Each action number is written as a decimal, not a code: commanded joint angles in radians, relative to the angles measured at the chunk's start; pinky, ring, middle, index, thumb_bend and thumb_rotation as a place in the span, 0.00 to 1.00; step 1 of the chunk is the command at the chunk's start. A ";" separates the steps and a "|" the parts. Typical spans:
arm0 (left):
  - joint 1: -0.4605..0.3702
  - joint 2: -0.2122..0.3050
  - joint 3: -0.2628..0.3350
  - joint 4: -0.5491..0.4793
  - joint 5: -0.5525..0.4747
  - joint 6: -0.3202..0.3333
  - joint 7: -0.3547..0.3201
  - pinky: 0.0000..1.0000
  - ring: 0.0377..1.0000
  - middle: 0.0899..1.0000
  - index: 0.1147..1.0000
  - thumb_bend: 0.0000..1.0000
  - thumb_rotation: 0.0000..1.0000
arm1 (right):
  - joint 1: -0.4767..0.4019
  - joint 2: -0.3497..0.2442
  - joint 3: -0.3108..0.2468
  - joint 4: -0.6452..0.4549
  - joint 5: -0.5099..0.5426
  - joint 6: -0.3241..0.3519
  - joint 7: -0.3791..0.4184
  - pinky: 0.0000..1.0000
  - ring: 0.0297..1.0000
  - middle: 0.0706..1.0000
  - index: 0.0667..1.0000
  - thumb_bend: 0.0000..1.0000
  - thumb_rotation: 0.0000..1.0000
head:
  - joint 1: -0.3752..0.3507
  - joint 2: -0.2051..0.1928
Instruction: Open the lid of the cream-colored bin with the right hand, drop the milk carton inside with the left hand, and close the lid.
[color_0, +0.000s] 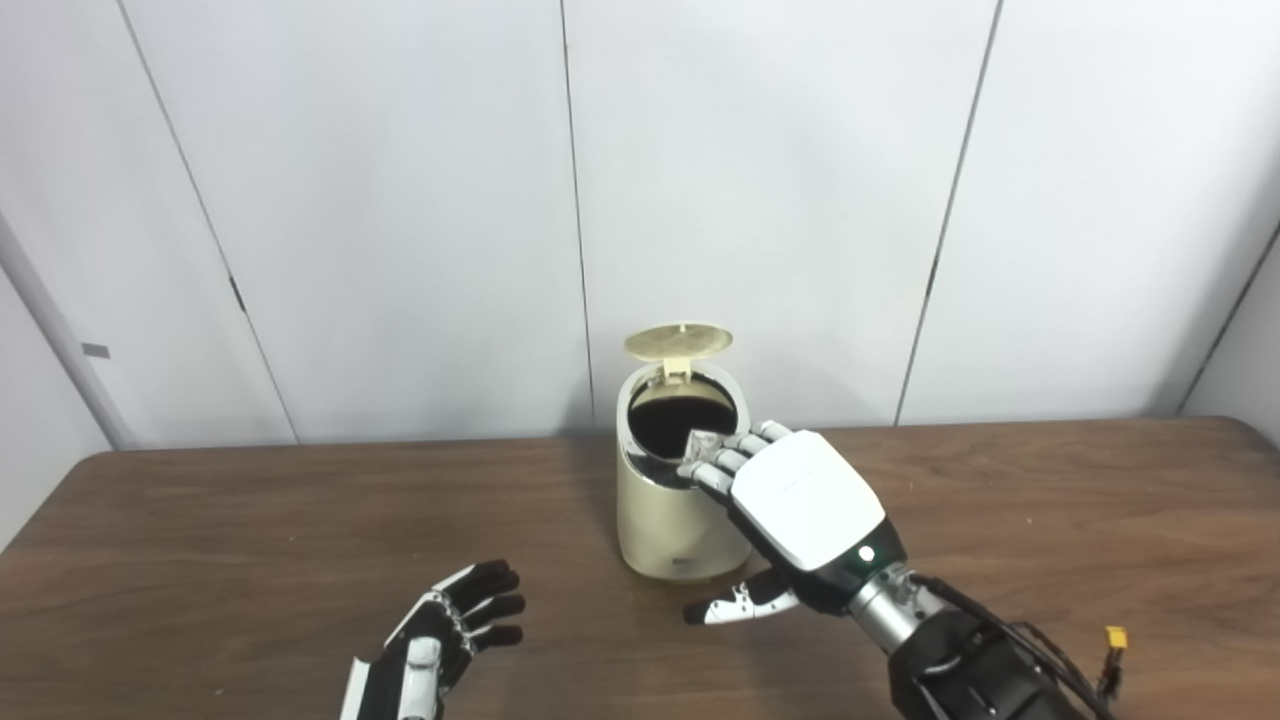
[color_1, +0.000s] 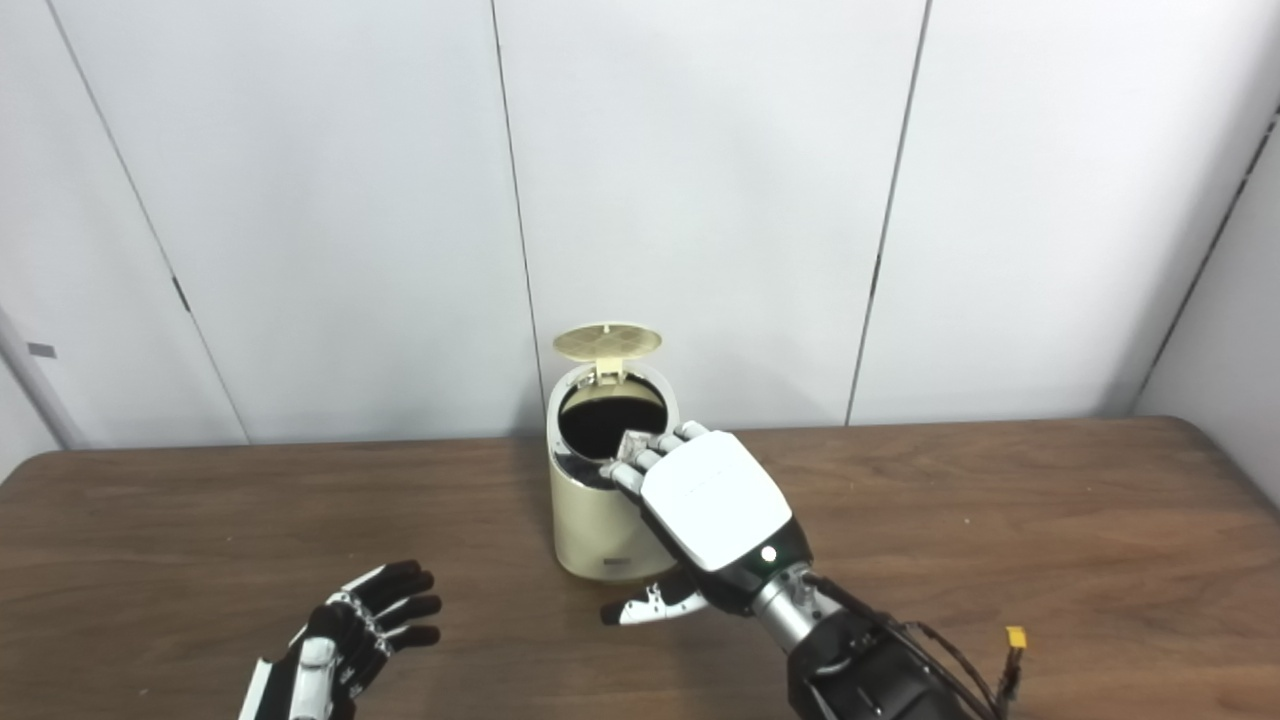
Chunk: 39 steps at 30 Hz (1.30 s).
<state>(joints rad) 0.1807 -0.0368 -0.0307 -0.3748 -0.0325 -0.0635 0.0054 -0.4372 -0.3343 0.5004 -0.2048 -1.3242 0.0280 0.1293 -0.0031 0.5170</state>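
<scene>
My right fingers (color_0: 722, 458) rest curled over the bin's front rim, gripping nothing, thumb splayed low beside the bin (color_0: 665, 520). My right hand (color_0: 800, 505) hides part of the rim. My left hand (color_0: 440, 640) hovers empty, fingers spread, low over the brown wood table (color_0: 250, 540). The lid (color_0: 678, 340) stands open; the inside is dark, but I can spot the carton at the mouth, by my right fingertips. White panelled walls behind. A small front label is unreadable.

Bin (color_0: 665, 520) mouth open under raised lid (color_0: 678, 340), right hand (color_0: 800, 500) across its rim.
</scene>
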 joint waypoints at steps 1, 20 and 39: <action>-0.009 -0.010 -0.003 -0.025 0.001 -0.022 0.002 0.66 0.72 0.74 0.74 0.45 0.96 | -0.005 0.006 0.021 0.051 -0.001 -0.031 0.052 0.73 0.76 0.71 0.74 0.66 0.67 | -0.001 0.000; -0.015 -0.006 -0.002 -0.007 0.009 -0.030 0.002 0.66 0.72 0.74 0.74 0.43 0.98 | 0.029 0.043 -0.091 -0.015 0.138 -0.077 -0.203 0.65 0.69 0.68 0.68 0.60 0.57 | -0.009 -0.016; -0.060 -0.020 0.033 0.182 0.083 -0.126 0.064 0.77 0.80 0.79 0.77 0.19 0.88 | -0.177 0.104 -0.284 -0.147 0.249 -0.066 -0.103 0.76 0.86 0.83 0.82 0.56 0.73 | -0.002 -0.040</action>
<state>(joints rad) 0.1456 -0.0474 -0.0001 -0.1816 0.0363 -0.1508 0.0581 -0.5599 -0.2237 0.2311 -0.3175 -1.0857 -0.0389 0.0183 -0.0046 0.4756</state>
